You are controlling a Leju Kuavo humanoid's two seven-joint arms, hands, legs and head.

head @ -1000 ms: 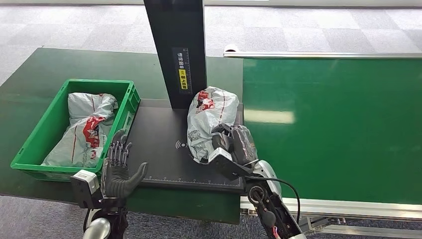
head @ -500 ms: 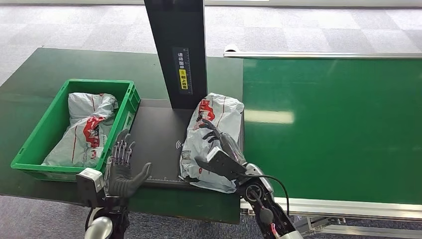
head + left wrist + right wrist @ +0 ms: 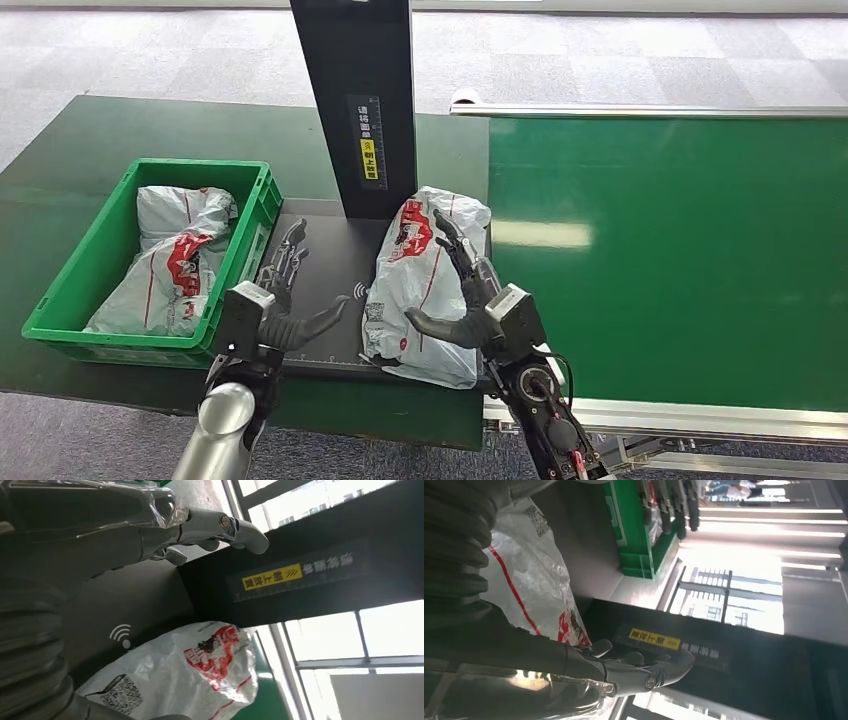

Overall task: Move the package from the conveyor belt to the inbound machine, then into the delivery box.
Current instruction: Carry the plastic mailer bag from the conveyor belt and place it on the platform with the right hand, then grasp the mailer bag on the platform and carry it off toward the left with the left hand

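Observation:
A grey plastic package (image 3: 420,285) with red print lies on the black plate of the inbound machine (image 3: 318,275), at its right side next to the conveyor. My right hand (image 3: 468,290) stands against the package's right side, fingers spread and nothing gripped. My left hand (image 3: 285,295) hovers open over the plate, left of the package with a gap between. The left wrist view has the package (image 3: 180,680) below the machine's black post (image 3: 300,580). In the right wrist view the package (image 3: 531,575) lies beside my right hand (image 3: 574,665).
A green delivery box (image 3: 70,300) with two similar grey packages (image 3: 175,260) stands left of the plate. The machine's black post (image 3: 355,100) rises behind the plate. The green conveyor belt (image 3: 670,260) stretches to the right, with a metal rail along its front edge.
The right hand has let the package down onto the plate and opened beside it. My left hand has moved up and forward over the plate toward the package.

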